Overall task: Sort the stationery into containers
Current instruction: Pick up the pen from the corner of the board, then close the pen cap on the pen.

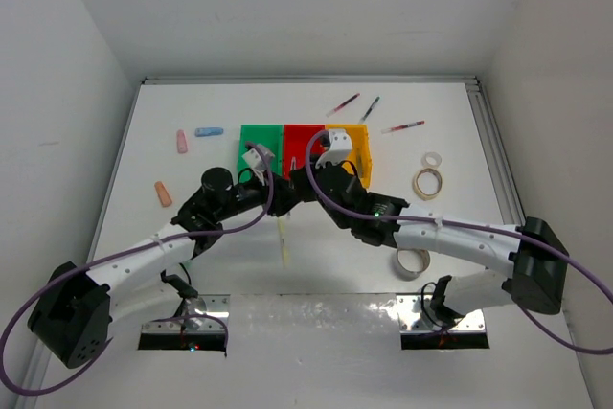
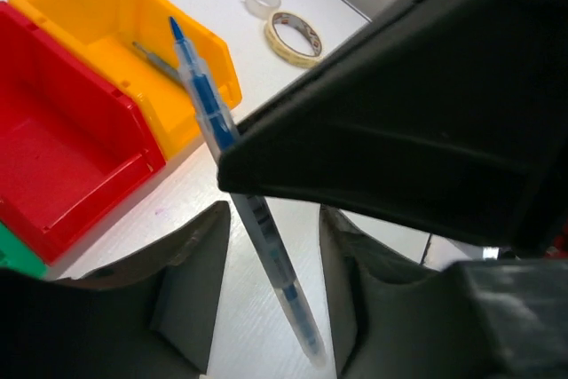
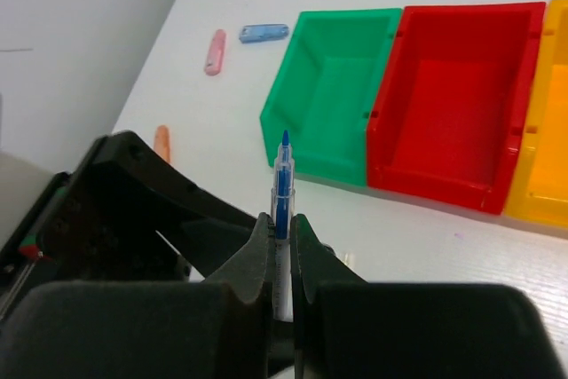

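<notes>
The right gripper (image 3: 281, 222) is clamped on a slim blue pen (image 3: 282, 179) with a clear plastic barrel. It holds the pen tip-up above the white table (image 3: 497, 259), near the front of the green plastic bin (image 3: 297, 126). In the left wrist view, the left gripper (image 2: 275, 219) has its fingers apart on either side of the pen's lower barrel. They seem not to touch it, though the angle makes contact hard to judge.

This looks like a hand-over. To do it well, the left fingers should close squarely on the barrel and grip firmly before the right lets go, or the pen may tip out. A dark grey pen (image 2: 153, 59) lies in the yellow-orange plastic bin (image 2: 191, 99) at that view's upper left. But the green plastic bin, on the left arm's side, is the likely target, not the red plastic bin (image 3: 444, 175).
</notes>
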Robot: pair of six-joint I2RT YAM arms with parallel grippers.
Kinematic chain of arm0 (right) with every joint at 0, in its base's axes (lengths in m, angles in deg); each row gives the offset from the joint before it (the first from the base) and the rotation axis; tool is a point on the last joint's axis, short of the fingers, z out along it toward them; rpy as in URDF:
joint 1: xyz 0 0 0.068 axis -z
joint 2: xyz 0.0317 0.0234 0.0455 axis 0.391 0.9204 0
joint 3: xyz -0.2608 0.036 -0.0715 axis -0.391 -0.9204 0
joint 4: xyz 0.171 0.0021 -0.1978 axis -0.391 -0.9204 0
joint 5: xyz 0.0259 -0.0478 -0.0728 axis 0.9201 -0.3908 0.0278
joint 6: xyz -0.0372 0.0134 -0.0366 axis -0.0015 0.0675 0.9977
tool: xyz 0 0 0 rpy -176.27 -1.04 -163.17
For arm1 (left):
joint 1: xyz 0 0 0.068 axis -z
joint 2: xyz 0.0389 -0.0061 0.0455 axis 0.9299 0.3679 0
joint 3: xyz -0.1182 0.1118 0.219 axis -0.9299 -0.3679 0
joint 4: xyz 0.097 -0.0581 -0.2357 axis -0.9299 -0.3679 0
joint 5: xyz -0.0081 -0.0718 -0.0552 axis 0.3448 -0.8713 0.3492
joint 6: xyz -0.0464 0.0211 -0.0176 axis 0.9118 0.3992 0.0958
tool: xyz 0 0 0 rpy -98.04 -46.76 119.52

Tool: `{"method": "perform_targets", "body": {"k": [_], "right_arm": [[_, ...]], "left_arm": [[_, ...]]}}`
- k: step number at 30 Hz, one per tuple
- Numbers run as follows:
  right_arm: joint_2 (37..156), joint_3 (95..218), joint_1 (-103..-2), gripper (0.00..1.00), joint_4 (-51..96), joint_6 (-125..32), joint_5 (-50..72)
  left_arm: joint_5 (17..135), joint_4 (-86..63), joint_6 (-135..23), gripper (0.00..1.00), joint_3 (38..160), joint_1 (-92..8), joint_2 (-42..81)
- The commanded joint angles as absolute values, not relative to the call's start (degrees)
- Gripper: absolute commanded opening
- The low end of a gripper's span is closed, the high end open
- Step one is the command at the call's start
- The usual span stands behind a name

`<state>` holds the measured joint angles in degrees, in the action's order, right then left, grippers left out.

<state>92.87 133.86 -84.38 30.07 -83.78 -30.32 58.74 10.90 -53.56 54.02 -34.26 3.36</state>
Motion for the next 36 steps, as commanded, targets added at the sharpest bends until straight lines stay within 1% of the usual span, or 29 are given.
{"method": "perform_targets", "body": {"k": [1, 3, 4, 6, 7, 8, 9, 11, 12, 13, 14, 15, 17, 18, 19, 20, 22, 23, 24, 27, 30, 33, 36], "right_arm": [[92.09, 134.02, -85.50, 0.00, 35.47, -82.99, -29.78], [92.00, 133.58, -85.68, 0.00, 35.83, -83.08, -29.96], [91.91, 133.58, -85.77, 0.00, 35.75, -83.26, -29.87], [92.17, 133.67, -85.77, 0.00, 35.22, -83.52, -29.43], [92.26, 134.10, -85.68, 0.00, 33.83, -83.61, -29.08], [92.17, 134.37, -85.68, 0.00, 32.77, -83.96, -29.08], [91.91, 134.63, -85.68, 0.15, 31.37, -84.66, -29.95], [90.51, 135.16, -85.77, 0.40, 25.22, -88.85, -32.93], [88.07, 134.81, -85.42, 0.55, 18.76, -91.40, -37.04], [86.48, 134.29, -84.81, 0.58, 15.22, -94.13, -38.82], [83.07, 133.76, -83.06, 0.60, 11.53, -102.68, -40.49], [81.29, 132.45, -81.65, 0.59, 1.66, -108.16, -43.29], [79.87, 131.38, -77.45, 0.56, -5.71, -120.01, -43.67], [76.30, 127.38, -76.11, 0.54, -10.61, -123.82, -42.62], [75.39, 125.69, -74.88, 0.54, -11.53, -126.39, -41.48], [74.69, 122.36, -72.52, 0.54, -11.19, -130.07, -40.08], [74.33, 119.70, -70.31, 0.53, -9.44, -133.77, -35.25], [74.68, 118.39, -68.21, 0.50, -7.95, -134.58, -33.58], [76.42, 118.20, -67.15, 0.45, -7.41, -135.11, -32.26], [82.30, 120.99, -61.44, 0.41, -6.97, -135.55, -26.47], [89.59, 125.03, -57.57, 0.41, -7.14, -134.15, -20.76], [94.61, 126.81, -55.10, 0.39, -6.97, -136.42, -15.57], [96.82, 125.76, -54.39, 0.36, -3.99, -141.24, -13.09]], "left_arm": [[60.93, 13.98, -52.72, 0.33, 54.28, -34.13, 3.18], [61.37, 13.89, -52.81, 0.25, 54.28, -34.13, 3.09], [61.54, 13.72, -52.99, 0.15, 54.46, -34.13, 3.01], [62.59, 13.46, -52.99, 0.04, 54.46, -34.13, 3.01], [63.21, 12.76, -53.07, 0.00, 54.55, -34.13, 2.92], [63.82, 12.23, -53.34, 0.00, 54.63, -34.13, 2.83], [65.22, 11.62, -53.69, 0.00, 54.98, -34.13, 2.83], [67.51, 7.67, -55.88, 0.00, 55.60, -34.13, 2.48], [70.74, 6.00, -56.67, 0.00, 56.12, -34.13, 2.22], [72.60, 3.03, -58.42, 0.00, 56.21, -34.22, 2.13], [77.40, 1.52, -59.05, 0.00, 56.22, -34.22, 1.87], [80.15, -0.93, -59.40, 0.00, 56.22, -34.31, 1.86], [85.59, -2.27, -59.93, 0.00, 56.13, -34.83, 1.60], [86.15, -2.45, -60.54, 0.00, 56.13, -34.93, 1.51], [86.59, -2.28, -60.81, 0.00, 56.13, -34.93, 1.34], [86.85, -1.93, -61.07, 0.00, 55.87, -35.01, 1.16], [86.42, -1.40, -61.16, 0.00, 55.60, -35.01, 0.81], [86.42, -1.31, -61.16, 0.00, 55.51, -35.10, 0.81], [86.42, -1.40, -60.99, 0.00, 55.60, -35.10, 0.64], [88.87, -1.31, -60.37, 0.00, 55.43, -35.89, 0.20], [90.72, -0.08, -61.33, 0.00, 54.90, -36.24, -0.07], [92.56, 0.36, -62.13, 0.00, 54.72, -36.51, -0.77], [94.41, 0.53, -62.13, 0.00, 54.46, -36.68, -1.65]]}}
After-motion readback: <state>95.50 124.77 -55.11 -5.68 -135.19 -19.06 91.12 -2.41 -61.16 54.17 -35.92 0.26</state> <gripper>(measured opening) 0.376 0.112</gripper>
